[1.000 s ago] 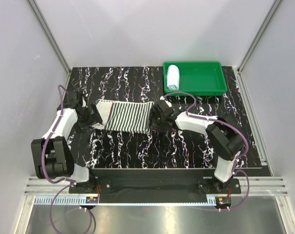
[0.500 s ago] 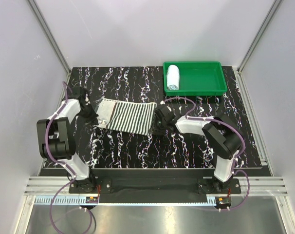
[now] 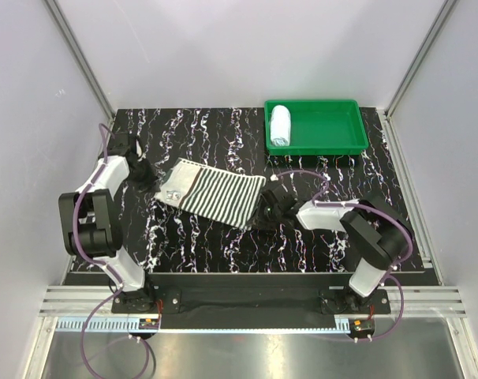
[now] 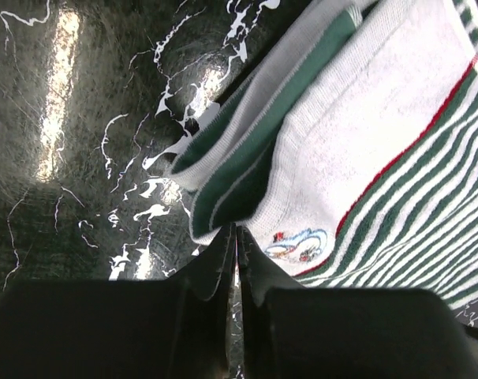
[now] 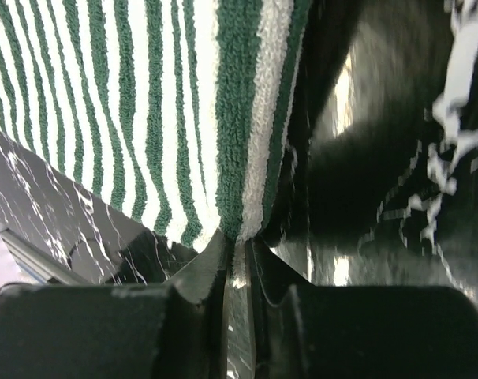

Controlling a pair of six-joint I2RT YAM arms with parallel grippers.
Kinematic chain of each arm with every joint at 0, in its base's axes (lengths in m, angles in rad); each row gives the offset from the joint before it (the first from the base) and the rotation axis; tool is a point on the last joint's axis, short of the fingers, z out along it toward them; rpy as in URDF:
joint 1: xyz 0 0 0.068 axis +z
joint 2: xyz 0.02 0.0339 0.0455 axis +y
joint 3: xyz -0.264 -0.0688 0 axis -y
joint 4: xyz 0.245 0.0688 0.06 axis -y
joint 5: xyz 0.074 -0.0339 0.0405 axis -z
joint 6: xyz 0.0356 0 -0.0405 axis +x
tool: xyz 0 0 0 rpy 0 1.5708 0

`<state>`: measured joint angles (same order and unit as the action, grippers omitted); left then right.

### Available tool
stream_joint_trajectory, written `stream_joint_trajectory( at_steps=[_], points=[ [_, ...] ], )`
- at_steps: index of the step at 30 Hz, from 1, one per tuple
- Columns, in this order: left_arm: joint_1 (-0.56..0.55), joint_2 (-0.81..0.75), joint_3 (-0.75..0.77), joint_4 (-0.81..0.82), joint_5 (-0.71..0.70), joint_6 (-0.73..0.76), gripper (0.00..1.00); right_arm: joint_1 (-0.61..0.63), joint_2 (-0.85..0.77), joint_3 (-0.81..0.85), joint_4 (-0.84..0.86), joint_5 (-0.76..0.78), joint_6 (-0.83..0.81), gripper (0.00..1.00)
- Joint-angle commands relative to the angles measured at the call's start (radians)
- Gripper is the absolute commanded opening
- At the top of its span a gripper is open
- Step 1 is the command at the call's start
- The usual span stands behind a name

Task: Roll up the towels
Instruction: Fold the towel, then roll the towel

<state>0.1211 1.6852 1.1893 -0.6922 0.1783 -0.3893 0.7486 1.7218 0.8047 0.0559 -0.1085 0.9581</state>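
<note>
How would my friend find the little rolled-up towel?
Look to the green tray at the far right corner of the black marbled table. Against the tray's left wall lies the pale blue towel, rolled into a short tube. The striped towel, out on the table, is spread flat instead.

The striped towel is looped terry cloth with a rough, matt pile, the rolled pale towel likewise soft matt cloth, the green tray smooth, faintly shiny plastic, and the black veined counter hard, glossy and light-reflecting.
</note>
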Motion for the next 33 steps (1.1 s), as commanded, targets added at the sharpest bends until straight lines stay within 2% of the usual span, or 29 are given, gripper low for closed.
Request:
stream_joint_trajectory(
  at_steps=[1,3,4,5,6,7,9,11,12,13,15,17,18,20,24,25,27,29,33],
  points=[
    [-0.014,-0.05,0.02,0.029,-0.034,0.015,0.09,0.037,-0.034,-0.061,-0.122,0.019,0.031,0.08],
    [-0.055,-0.142,0.021,0.037,-0.1,0.029,0.2,0.067,-0.059,-0.073,-0.162,0.044,0.045,0.09],
    [-0.114,-0.18,0.026,0.042,-0.176,0.049,0.24,0.074,-0.094,-0.075,-0.203,0.074,0.053,0.13],
    [-0.153,-0.255,0.026,0.043,-0.227,0.059,0.29,0.08,-0.117,-0.075,-0.227,0.095,0.053,0.25],
    [-0.229,-0.292,0.018,0.049,-0.262,0.072,0.38,0.087,-0.173,-0.068,-0.284,0.104,0.048,0.53],
    [-0.271,-0.324,0.013,0.051,-0.333,0.085,0.43,0.087,-0.204,-0.061,-0.315,0.168,0.042,0.65],
    [-0.383,-0.403,0.003,0.049,-0.393,0.089,0.52,0.087,-0.302,-0.012,-0.437,0.229,0.016,0.83],
    [-0.454,-0.462,-0.008,0.042,-0.47,0.083,0.53,0.087,-0.364,0.061,-0.526,0.329,-0.005,0.89],
    [-0.524,-0.481,-0.016,0.04,-0.491,0.079,0.59,0.086,-0.423,0.089,-0.619,0.364,-0.021,0.92],
    [-0.559,-0.519,-0.035,0.043,-0.541,0.067,0.61,0.081,-0.448,0.115,-0.67,0.451,-0.022,0.99],
    [-0.671,-0.551,-0.068,0.057,-0.58,0.053,0.64,0.06,-0.52,0.188,-0.804,0.525,-0.033,1.0],
    [-0.74,-0.578,-0.121,0.095,-0.589,0.024,0.66,-0.018,-0.57,0.208,-0.853,0.573,-0.047,1.0],
    [-0.82,-0.578,-0.14,0.115,-0.586,0.017,0.67,-0.05,-0.62,0.205,-0.866,0.573,-0.076,1.0],
    [-0.898,-0.533,-0.18,0.167,-0.599,-0.008,0.72,-0.144,-0.687,0.191,-0.866,0.558,-0.128,1.0],
    [-1.128,-0.357,-0.136,0.183,-0.675,-0.04,0.82,-0.227,-0.775,0.174,-0.87,0.514,-0.177,1.0],
    [-1.158,-0.284,-0.12,0.181,-0.681,-0.048,0.83,-0.232,-0.789,0.169,-0.873,0.506,-0.177,1.0],
    [-1.231,-0.211,-0.062,0.181,-0.695,-0.06,0.81,-0.235,-0.824,0.143,-0.877,0.488,-0.165,1.0],
    [-1.265,-0.112,-0.002,0.169,-0.7,-0.091,0.74,-0.236,-0.847,0.111,-0.887,0.477,-0.147,1.0],
    [-1.296,0.02,0.052,0.137,-0.712,-0.151,0.7,-0.236,-0.878,0.062,-0.896,0.442,-0.124,1.0]
  ],
)
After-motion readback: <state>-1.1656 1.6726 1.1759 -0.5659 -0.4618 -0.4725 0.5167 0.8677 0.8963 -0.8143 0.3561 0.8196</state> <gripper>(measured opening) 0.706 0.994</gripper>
